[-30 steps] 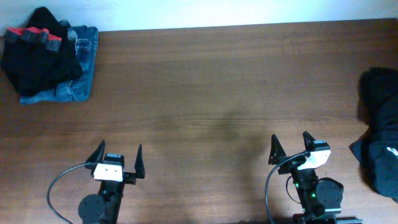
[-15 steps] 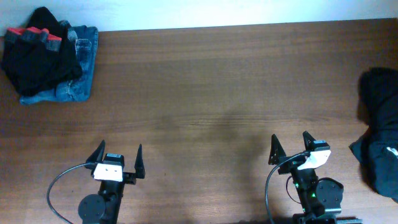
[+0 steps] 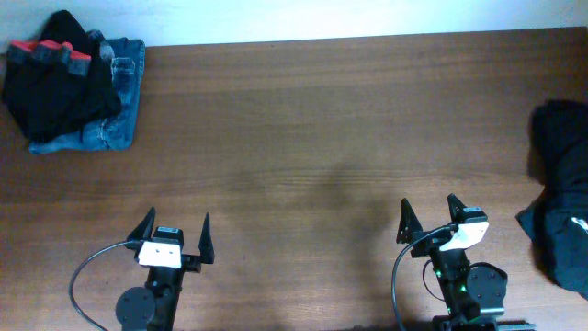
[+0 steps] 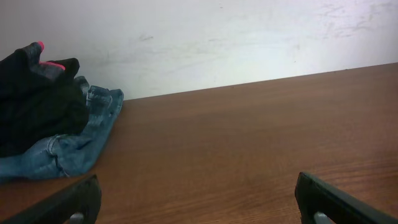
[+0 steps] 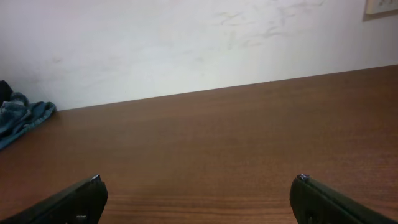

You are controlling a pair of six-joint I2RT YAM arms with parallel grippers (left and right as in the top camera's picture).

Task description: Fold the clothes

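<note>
Overhead | black clothes (image 3: 559,193) heaped at right edge, long axis near-to-far | left hand (image 3: 178,216), right hand (image 3: 428,200) wide open, empty

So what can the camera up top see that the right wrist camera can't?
Only the overhead: the crumpled black clothes at the far right and the open left gripper. Only the right wrist: a pale rectangular wall plate in the top right corner. Both: the brown wooden table, the blue denim jeans and the open right gripper.
</note>
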